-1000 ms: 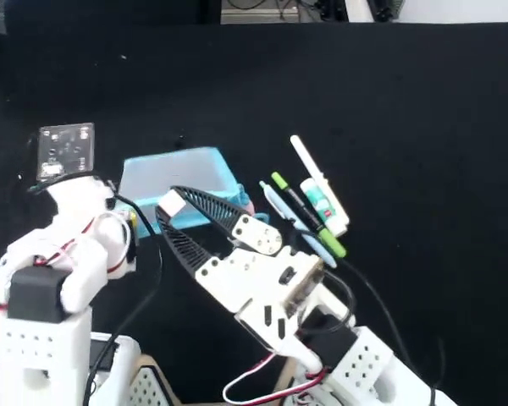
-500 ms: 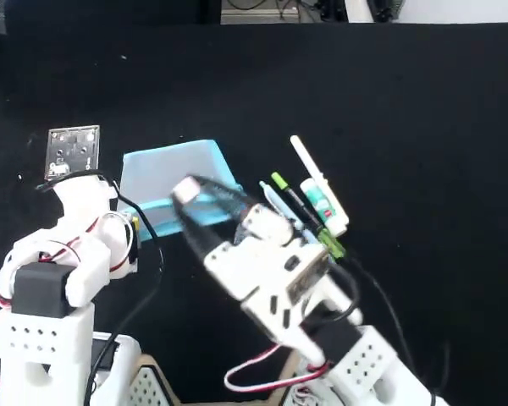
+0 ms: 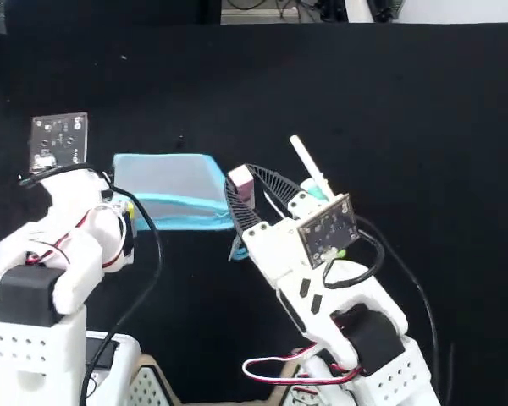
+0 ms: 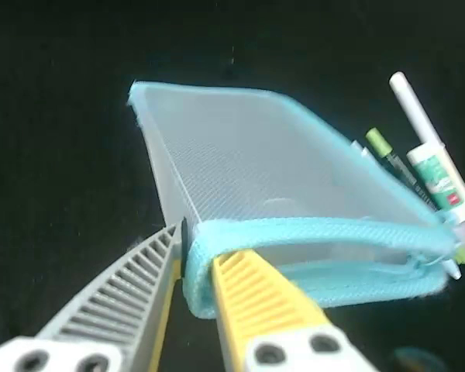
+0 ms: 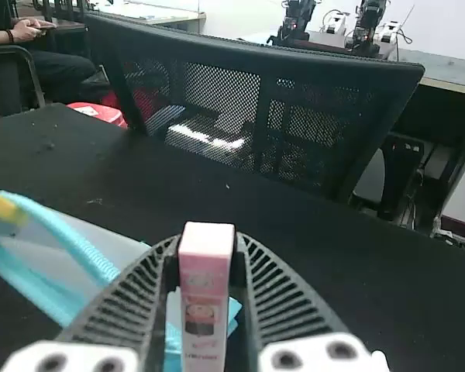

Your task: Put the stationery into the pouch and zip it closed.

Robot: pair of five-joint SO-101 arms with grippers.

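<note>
**Eraser held at the pouch's end, pouch pinned by its corner**

The high view lays out the black worktop. The blue pouch lies left of centre. A white pen and a glue stick lie to its right, partly behind the right arm.

The right claw hangs at the pouch's right end, clenched on a small pink and white eraser.

The left wrist view shows how the pouch is gripped, which the high view hides. The left claw is clamped on the pouch's teal zip edge at one corner, with one grey finger and one yellow finger either side of it. This view also brings out a green marker beside the white pen, past the pouch's far end.

The right wrist view shows the eraser standing upright between the ribbed black fingers. The pouch's teal edge is just below and to one side, and a mesh chair stands beyond the worktop.

A second ago the right claw and eraser were over the near edge of the pouch, further left. Since then that arm has swung right and its wrist has turned, so its camera board now faces up. The pouch has shifted a little left and lies flatter. The left arm has risen slightly.
</note>
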